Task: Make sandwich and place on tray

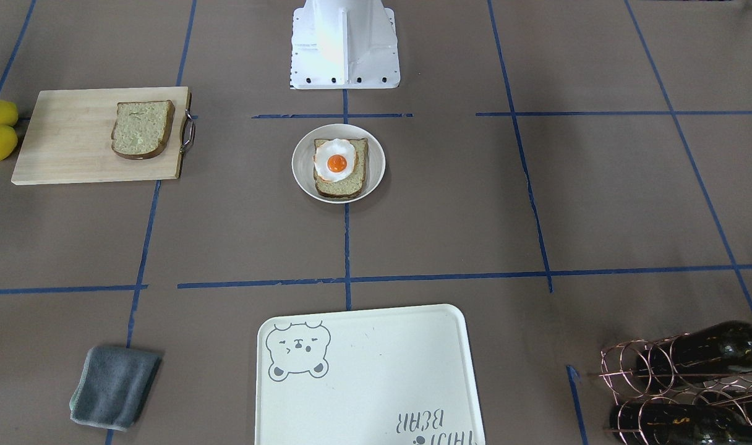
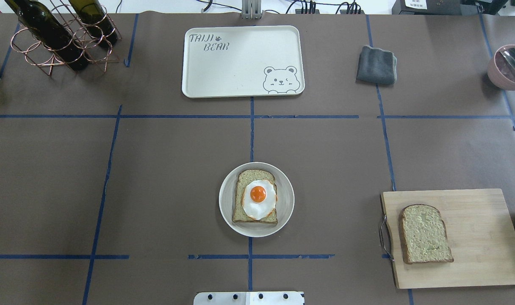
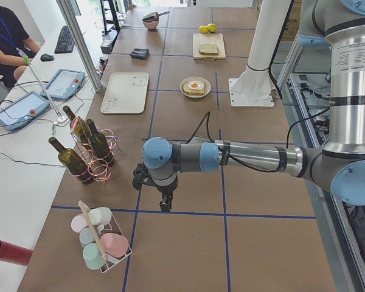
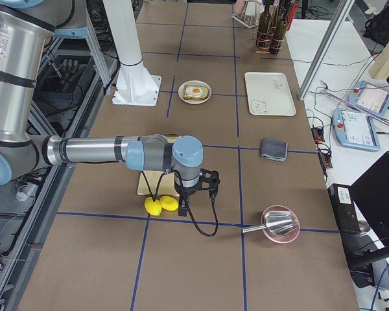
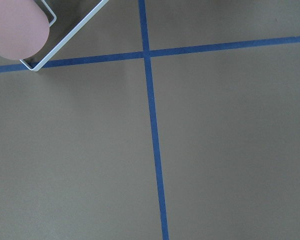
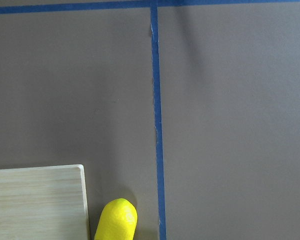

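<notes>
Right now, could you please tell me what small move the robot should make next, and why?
Probably bring the right claw over the bare slice on the board: the other slice on the plate already carries the egg, and that claw hangs by the board.

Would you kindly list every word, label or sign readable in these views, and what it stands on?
"TAIJI BEAR", with a paw print: grey lettering on the tray, diagonally opposite its bear-face drawing.
White label on the black box: too small to read.
</notes>
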Robot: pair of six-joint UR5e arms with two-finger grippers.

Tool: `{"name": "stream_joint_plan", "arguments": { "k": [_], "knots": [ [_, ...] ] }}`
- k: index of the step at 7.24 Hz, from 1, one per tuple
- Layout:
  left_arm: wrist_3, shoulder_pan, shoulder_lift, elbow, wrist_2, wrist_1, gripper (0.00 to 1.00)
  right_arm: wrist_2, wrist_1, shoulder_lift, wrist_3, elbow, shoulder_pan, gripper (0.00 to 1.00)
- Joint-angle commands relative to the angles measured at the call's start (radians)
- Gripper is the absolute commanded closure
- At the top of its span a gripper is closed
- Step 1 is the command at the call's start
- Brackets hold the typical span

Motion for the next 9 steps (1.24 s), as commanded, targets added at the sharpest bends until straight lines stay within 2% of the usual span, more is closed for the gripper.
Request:
{"name": "stream_joint_plan", "arguments": {
  "k": [1,3,4,5,7,9],
  "knots": [
    [0.005,0.001,0.001,-0.027,-0.007,-0.006,0.0,0.027,0.0,0.0,0.0,-0.003,0.0,0.0],
    [0.004,-0.001,0.015,-0.027,-0.031,-0.035,0.0,0.035,0.006,0.0,-0.002,-0.001,0.0,0.0],
    [0.006,-0.001,0.015,-0.038,-0.051,-0.036,0.0,0.117,0.053,-0.006,0.001,0.0,-0.009,0.0],
    [0.007,0.001,0.009,-0.056,-0.053,-0.065,0.0,0.159,0.175,-0.014,0.013,0.008,-0.068,0.0],
    [0.007,0.002,0.009,-0.07,-0.054,-0.12,0.0,0.15,0.491,-0.049,0.387,0.007,-0.247,0.0],
    [0.007,0.004,0.009,-0.07,-0.068,-0.182,0.0,0.101,0.708,-0.061,0.635,0.008,-0.421,0.03]
  ]
}}
